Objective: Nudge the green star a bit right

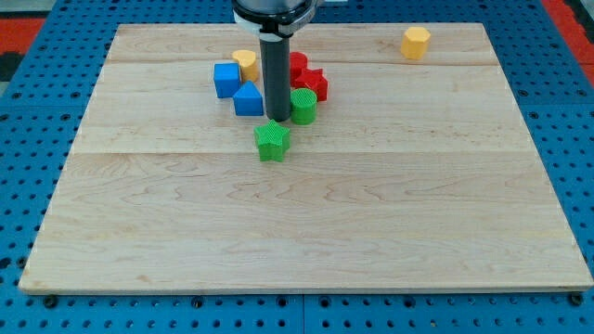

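just behind green star [272, 141] — my tip [277, 118].

my tip [277, 118] just behind green star [272, 140], cluster behind

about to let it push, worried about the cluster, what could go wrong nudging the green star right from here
1. My tip sits just behind the green star, not on its left side, so a push from here would likely drive it toward the view's bottom rather than right.
2. The tip stands between the blue block and the green cylinder; swinging round to the star's left may knock the blue one.
3. Moving straight right would likely shove the green cylinder instead.
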Robot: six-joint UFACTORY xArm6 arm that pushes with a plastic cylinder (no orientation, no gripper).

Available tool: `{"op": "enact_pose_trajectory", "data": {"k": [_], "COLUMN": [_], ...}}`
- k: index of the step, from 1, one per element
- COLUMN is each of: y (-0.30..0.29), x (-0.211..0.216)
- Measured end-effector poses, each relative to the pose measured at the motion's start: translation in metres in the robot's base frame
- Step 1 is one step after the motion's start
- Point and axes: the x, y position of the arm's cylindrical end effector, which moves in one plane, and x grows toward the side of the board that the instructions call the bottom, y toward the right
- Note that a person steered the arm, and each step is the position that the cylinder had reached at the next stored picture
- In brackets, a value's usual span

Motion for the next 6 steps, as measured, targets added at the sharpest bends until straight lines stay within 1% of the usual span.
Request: {"op": "enact_pose_trajectory", "data": {"k": [1, 2, 3, 5, 6], "y": [-0.013, 0.001, -0.015, -0.058, -0.055], "x": [-0.003, -0.003, -0.005, 0.020, 0.022]}}
